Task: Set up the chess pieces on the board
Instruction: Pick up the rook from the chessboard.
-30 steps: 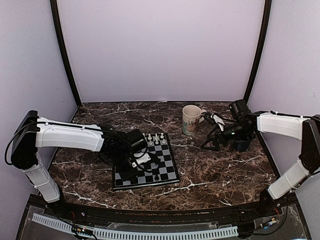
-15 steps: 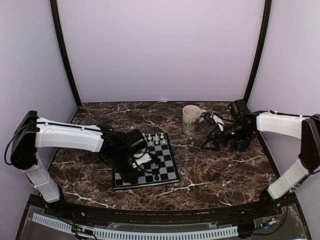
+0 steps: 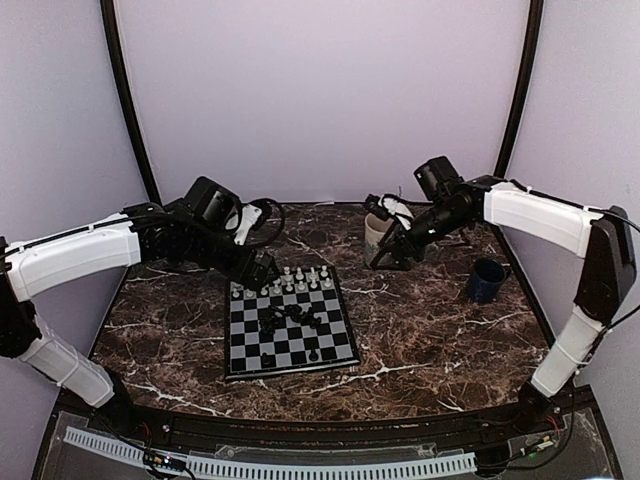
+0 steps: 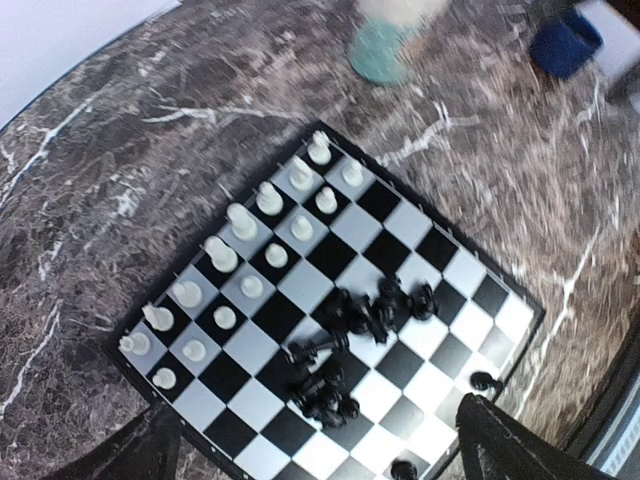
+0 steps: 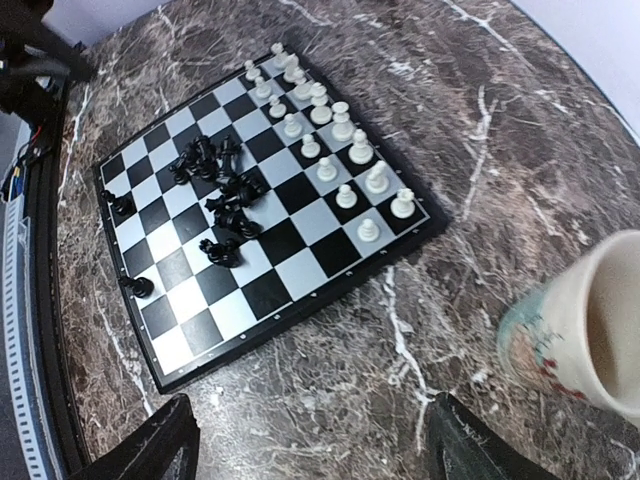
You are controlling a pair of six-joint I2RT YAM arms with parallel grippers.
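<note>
Dark marble tabletop (image 3: 440, 340) with white veins runs out to pale lilac walls, and the board (image 3: 338, 345) lies flat on it in front of me, a little left of the middle.

My left gripper (image 3: 260, 274) hangs above the board's far left corner. Its fingers (image 4: 520, 450) stand wide apart and have nothing between them. From that wrist I look down at a slant on the checks.

My right gripper (image 3: 388, 255) hovers off the board's far right corner, just beside the cream mug (image 5: 580, 330). Its fingers (image 5: 165, 435) are apart too, with only bare marble showing between them. The mug sits outside them, and I cannot tell whether it touches one.

The white pieces (image 5: 342, 118) stand upright in two rows along the board's far edge. The black pieces (image 4: 380, 305) are mostly jumbled in a heap around the board's middle, several of them lying on their sides and touching one another. A few black ones stand alone on squares towards the near edge.

A blue cup (image 3: 487, 280) stands on the marble well to the right of the board, apart from the mug and from both my grippers.
</note>
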